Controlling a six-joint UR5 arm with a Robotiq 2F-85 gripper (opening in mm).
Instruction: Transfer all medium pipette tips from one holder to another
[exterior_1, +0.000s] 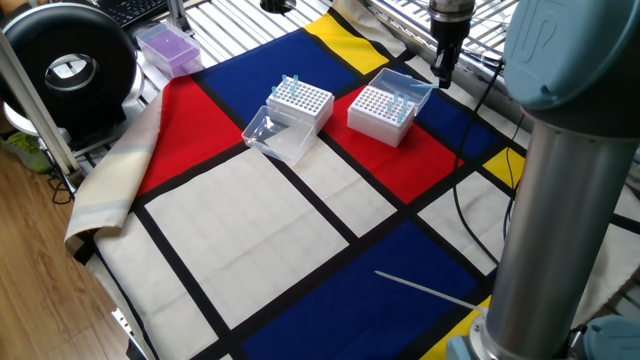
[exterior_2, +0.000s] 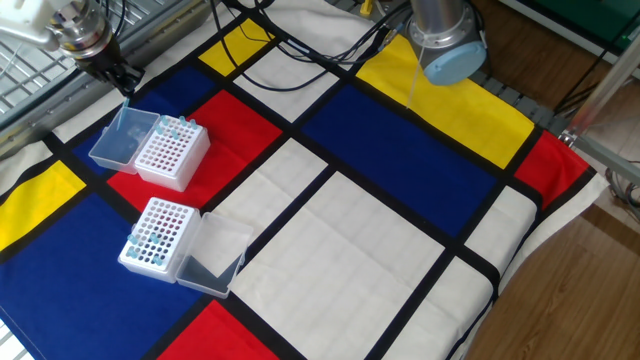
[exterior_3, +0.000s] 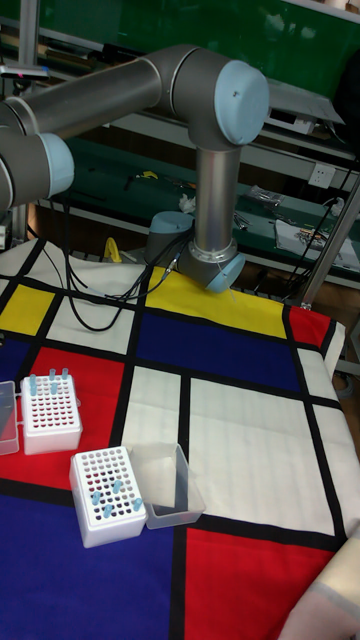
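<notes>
Two white perforated holders stand on the coloured cloth. The one (exterior_1: 380, 115) (exterior_2: 168, 155) (exterior_3: 50, 412) on the red patch has a few medium pipette tips (exterior_1: 397, 102) (exterior_2: 172, 124) (exterior_3: 48, 380) standing along one edge, and its clear lid (exterior_1: 412, 84) (exterior_2: 117, 139) lies open beside it. The other holder (exterior_1: 302, 102) (exterior_2: 156, 231) (exterior_3: 106, 494) carries several pale-blue tips (exterior_1: 290, 84) (exterior_2: 143, 247) (exterior_3: 110, 489). My gripper (exterior_1: 441, 70) (exterior_2: 122, 80) hangs just beyond the first holder's open lid. Its dark fingers are pressed together, and I see a pale-blue tip between them.
The second holder's clear lid (exterior_1: 273, 135) (exterior_2: 211, 256) (exterior_3: 168, 486) lies open on the cloth. A purple box (exterior_1: 168, 46) and a black round device (exterior_1: 68, 66) sit off the cloth. Cables (exterior_2: 300, 45) trail by the arm's base (exterior_2: 446, 45). A thin white strip sticks out from the arm's base.
</notes>
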